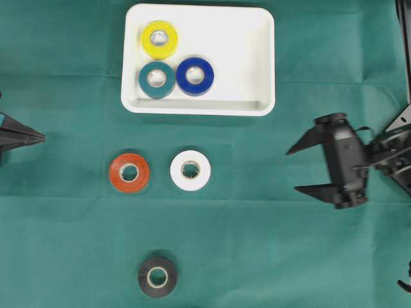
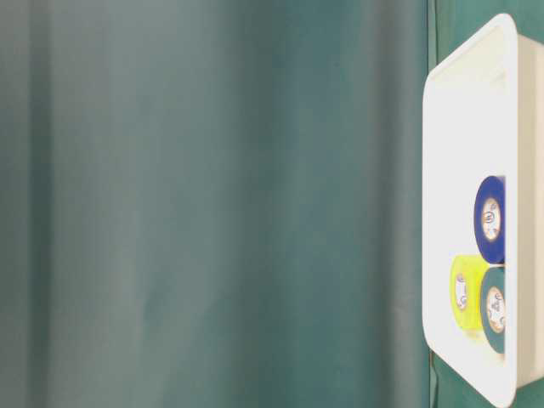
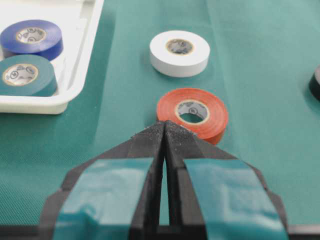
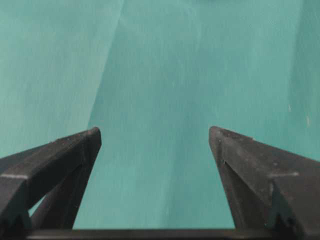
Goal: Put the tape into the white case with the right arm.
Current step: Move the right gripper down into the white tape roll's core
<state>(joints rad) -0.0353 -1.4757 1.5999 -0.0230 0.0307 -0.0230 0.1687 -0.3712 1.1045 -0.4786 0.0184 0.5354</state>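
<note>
The white case [image 1: 257,38] lies at the top centre and holds a yellow tape [image 1: 160,40], a teal tape [image 1: 157,79] and a blue tape [image 1: 195,76]. On the green cloth below it lie an orange tape [image 1: 130,172], a white tape [image 1: 191,170] and a black tape [image 1: 157,277]. My right gripper [image 1: 292,170] hangs at the right, open and empty, its fingertips pointing left, well apart from the white tape. Only cloth shows between its fingers [image 4: 80,150] in the right wrist view. My left gripper [image 1: 40,136] hangs shut at the left edge, its tip [image 3: 164,125] well short of the orange tape [image 3: 192,112].
The case's rim [image 2: 442,85] stands at the right edge of the table-level view with the blue tape [image 2: 490,219], yellow tape [image 2: 463,291] and teal tape [image 2: 495,308] inside. Green cloth covers the whole table. Black arm parts and cables [image 1: 398,154] crowd the right edge.
</note>
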